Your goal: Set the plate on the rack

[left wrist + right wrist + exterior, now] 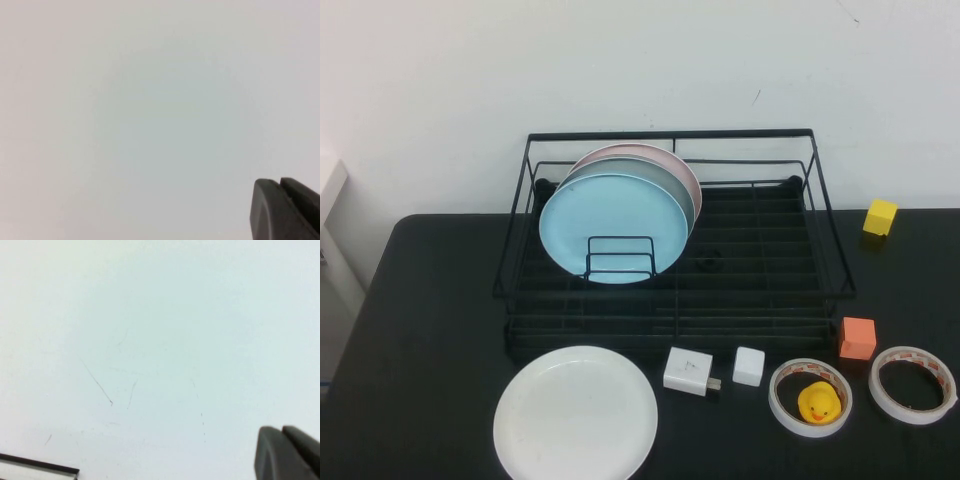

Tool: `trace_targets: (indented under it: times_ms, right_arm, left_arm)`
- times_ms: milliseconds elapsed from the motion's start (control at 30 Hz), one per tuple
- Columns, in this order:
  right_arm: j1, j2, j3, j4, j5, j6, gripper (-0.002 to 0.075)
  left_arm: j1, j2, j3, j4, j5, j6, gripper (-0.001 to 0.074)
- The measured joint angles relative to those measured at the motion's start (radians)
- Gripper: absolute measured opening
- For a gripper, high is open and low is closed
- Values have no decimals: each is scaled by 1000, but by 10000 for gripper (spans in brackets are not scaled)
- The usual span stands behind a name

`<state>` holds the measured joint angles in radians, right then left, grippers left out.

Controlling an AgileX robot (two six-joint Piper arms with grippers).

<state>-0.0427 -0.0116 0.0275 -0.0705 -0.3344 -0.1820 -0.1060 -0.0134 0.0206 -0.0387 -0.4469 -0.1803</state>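
Observation:
The white plate [576, 414] lies flat on the black table, at the front left, just in front of the rack. The black wire rack [670, 134] stands at the middle back. A light blue plate [610, 228] and a pink plate [660, 155] lean upright in its left half, behind a small wire loop divider [620, 256]. Neither arm shows in the high view. My left gripper [280, 181] is shut and empty, facing a blank white wall. My right gripper [281, 429] is shut and empty, also facing the wall.
In front of the rack lie a white charger [688, 371], a white cube [748, 366], a tape roll [810, 398] around a yellow duck [818, 402], and a second tape roll [912, 384]. An orange cube [857, 338] and a yellow cube [880, 217] sit at the right.

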Motion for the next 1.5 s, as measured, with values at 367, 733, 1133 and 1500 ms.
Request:
trace_targets:
  times_ms: [367,733,1133,1500]
  right_arm:
    - [0,0,-43,172,46,3,-2]
    - [0,164,-377,172,671,-79,-2]
    - [0,604,-428,516,963,-488,-2]
    - [24,1172,-456,1170,1046,-1123,-1]
  left_arm:
    - [1,11,-53,-527,183,275,-2]
    - [2,456,-412,-1301,305,1241,-2]
    - [2,931,-480,-1579,519,1536,-2]
    - [5,1150,-504,-1092,1032,917,-2]
